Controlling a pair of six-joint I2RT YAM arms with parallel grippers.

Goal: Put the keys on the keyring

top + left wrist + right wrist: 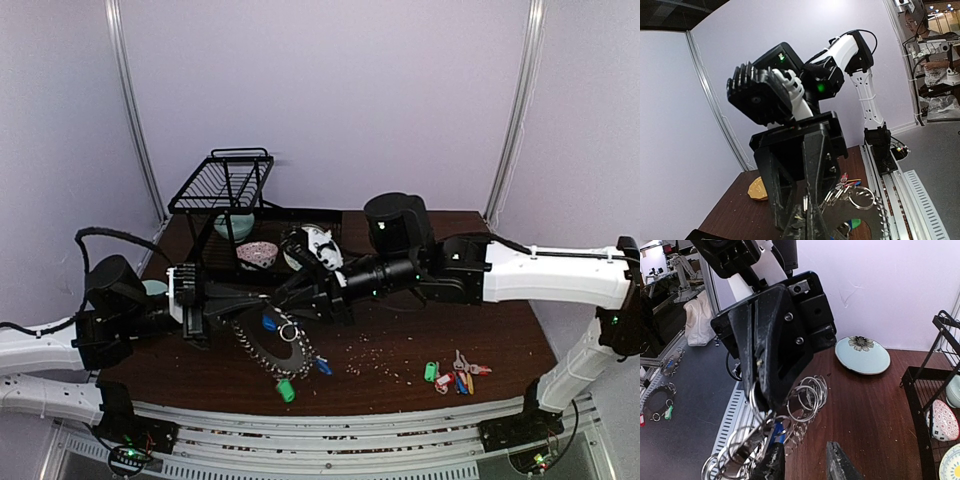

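Brown tabletop, crumb-strewn, stands between pale lilac walls. The left claw is clamped on the rim of the keyring. The right claw gapes just beside its small silver rings. Keys lie well apart, to the right, near coloured tags. The rack shelters two bowls.

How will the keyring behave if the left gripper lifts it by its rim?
The keyring looks flat and stiff, so it should probably keep its shape. Held at one edge, it may sag or pivot. Its small silver rings hang loose, so they will likely swing.
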